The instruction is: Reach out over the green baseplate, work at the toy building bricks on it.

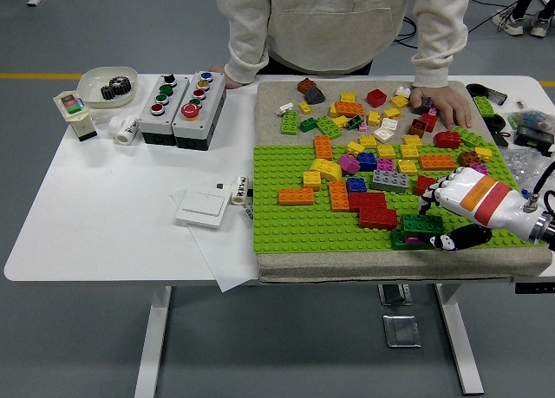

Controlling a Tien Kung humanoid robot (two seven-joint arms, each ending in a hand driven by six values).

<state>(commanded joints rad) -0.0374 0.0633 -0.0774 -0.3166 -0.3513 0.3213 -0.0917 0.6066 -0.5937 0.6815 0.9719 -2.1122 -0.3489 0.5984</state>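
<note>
Right hand, fingers curled around a dark green brick, sits at the near right corner of the green baseplate. That brick's long axis runs left-right, with red bricks just to its left. Left hand is out of view. A person's hand rests across the worktop.
</note>
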